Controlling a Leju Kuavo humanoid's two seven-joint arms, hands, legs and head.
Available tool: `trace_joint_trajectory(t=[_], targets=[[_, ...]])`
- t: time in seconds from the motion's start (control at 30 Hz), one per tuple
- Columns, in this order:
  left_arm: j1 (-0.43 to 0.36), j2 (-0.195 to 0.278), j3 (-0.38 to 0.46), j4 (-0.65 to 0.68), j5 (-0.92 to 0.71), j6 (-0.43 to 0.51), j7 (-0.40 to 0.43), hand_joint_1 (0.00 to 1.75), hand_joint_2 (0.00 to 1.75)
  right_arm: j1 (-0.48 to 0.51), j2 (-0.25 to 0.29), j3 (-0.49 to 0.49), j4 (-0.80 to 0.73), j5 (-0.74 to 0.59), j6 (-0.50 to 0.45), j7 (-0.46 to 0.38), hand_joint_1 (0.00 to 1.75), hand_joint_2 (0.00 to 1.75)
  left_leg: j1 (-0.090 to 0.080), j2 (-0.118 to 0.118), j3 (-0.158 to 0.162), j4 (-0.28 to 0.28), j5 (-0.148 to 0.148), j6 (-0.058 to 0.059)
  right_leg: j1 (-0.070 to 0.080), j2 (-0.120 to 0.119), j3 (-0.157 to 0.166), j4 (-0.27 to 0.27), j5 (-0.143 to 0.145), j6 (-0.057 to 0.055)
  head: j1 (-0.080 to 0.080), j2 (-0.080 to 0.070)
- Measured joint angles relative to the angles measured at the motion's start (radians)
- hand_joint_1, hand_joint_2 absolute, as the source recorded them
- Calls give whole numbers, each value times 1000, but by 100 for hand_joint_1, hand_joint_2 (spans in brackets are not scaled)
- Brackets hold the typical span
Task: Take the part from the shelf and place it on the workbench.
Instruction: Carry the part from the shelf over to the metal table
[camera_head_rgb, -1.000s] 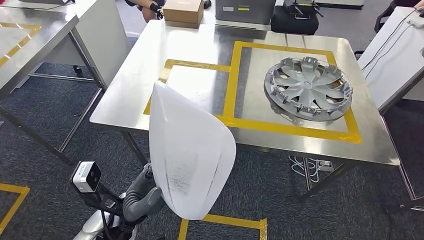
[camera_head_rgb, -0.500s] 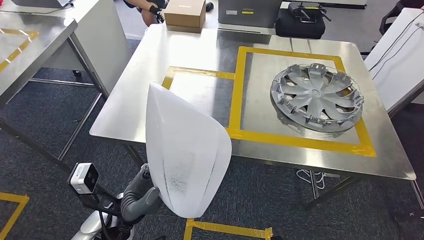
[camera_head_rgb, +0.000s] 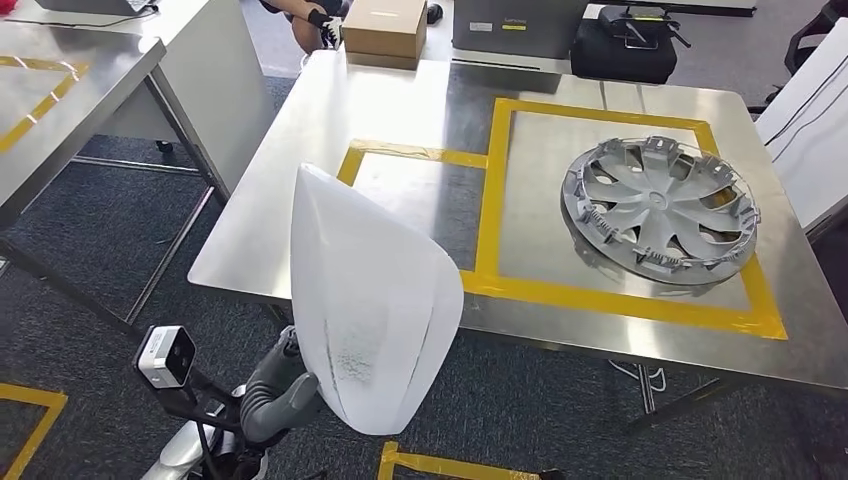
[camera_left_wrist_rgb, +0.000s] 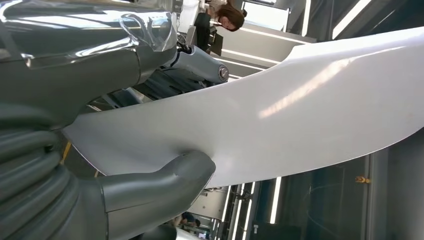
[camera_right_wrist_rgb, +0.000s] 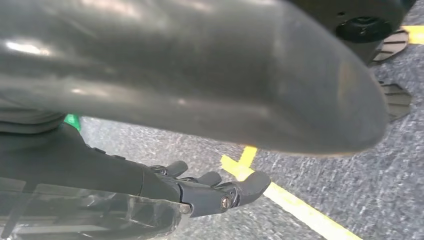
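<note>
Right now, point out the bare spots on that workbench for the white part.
Bare: the smaller taped square beside the wheel cover, and the workbench strip left of it. Crowded: the larger square, and the far edge by the cardboard box.

White part (camera_head_rgb: 370, 310): smooth, curved plastic shell, pointed at top, rounded at base, faint grey speckling low on face. Held upright, off table, in left hand (camera_head_rgb: 285, 395), thumb (camera_left_wrist_rgb: 165, 182) pressed on its surface. Sits near-left, before near edge of steel workbench (camera_head_rgb: 300, 190), which carries yellow tape outlines.
</note>
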Motion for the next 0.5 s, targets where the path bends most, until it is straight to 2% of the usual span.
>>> trace_joint_trajectory(t=[0.07,0.13,0.23,0.27,0.3,0.33,0.4,0.43,0.47,0.5], targets=[[0,0,0,0,0,0,0,175,175,-1,1,0,0,0,0,1,0,0,4,1,0,2,-8,-9,-2,1,2,-2,-1,-13,-1,0],[0,1,1,-1,0,0,0,175,175,-2,2,0,-1,0,0,1,0,0,8,4,-21,51,-39,-22,-8,2,10,-5,-4,-25,-2,0],[1,2,1,-1,-1,0,0,175,175,-2,2,0,-1,0,0,1,0,0,15,8,-123,244,-121,-38,-7,2,18,-5,-12,-38,-2,0],[3,3,1,-1,-1,0,0,175,175,-2,2,0,-1,0,0,1,0,0,16,8,-150,286,-128,-39,-6,3,21,-5,-14,-40,-3,0],[4,3,1,-1,-1,0,0,175,175,-2,2,0,-1,0,0,1,0,0,17,8,-159,288,-112,-38,-4,4,24,-5,-16,-41,-3,0],[4,3,1,-1,-1,0,0,175,175,-2,3,0,-1,0,0,1,0,0,16,8,-147,252,-79,-34,-1,6,29,-5,-19,-42,-3,0],[4,3,2,-1,-2,-1,0,175,175,-2,6,0,-2,0,0,1,0,0,12,8,-87,114,-1,-15,3,10,40,-5,-25,-42,-2,0],[3,3,2,-1,-2,-2,0,175,175,-2,9,0,-2,-1,0,1,0,0,8,8,-60,57,21,-6,7,11,42,-5,-28,-40,-2,0],[2,3,2,-1,-2,-2,0,175,175,-1,11,0,-2,-2,0,1,0,0,5,9,-44,21,30,2,9,12,43,-5,-29,-38,-2,0],[2,3,2,-1,-2,-3,0,175,175,0,12,0,-3,-3,0,1,0,0,3,10,-38,8,27,7,10,12,42,-5,-31,-34,-2,0]])
